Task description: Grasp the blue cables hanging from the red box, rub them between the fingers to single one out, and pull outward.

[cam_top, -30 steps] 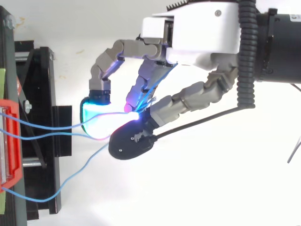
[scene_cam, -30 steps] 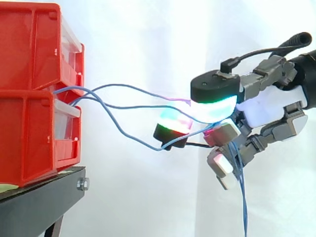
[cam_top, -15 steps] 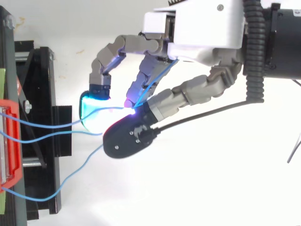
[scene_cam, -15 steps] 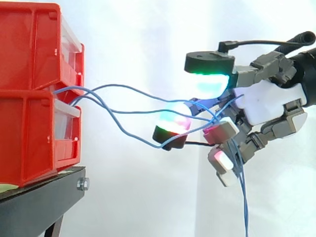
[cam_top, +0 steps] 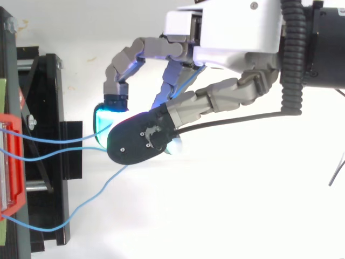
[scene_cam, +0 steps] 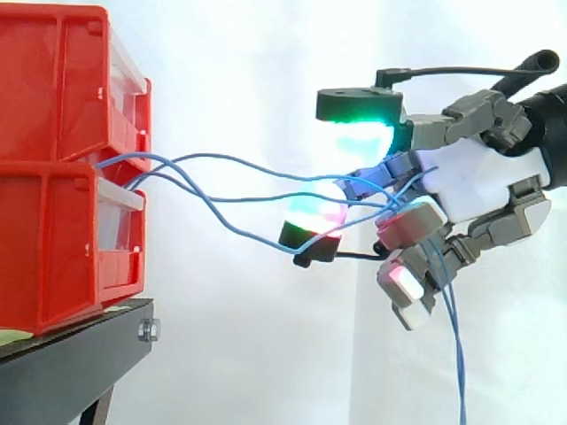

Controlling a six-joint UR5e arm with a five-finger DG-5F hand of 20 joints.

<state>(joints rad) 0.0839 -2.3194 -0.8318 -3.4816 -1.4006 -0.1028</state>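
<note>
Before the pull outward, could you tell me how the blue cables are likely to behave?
Probably floppy: the blue cables sag in loose curves from the red box. Likely light and slippery: thin strands dangle freely below the hand.

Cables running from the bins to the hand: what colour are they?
The cables are blue, best seen in the side view.
</note>
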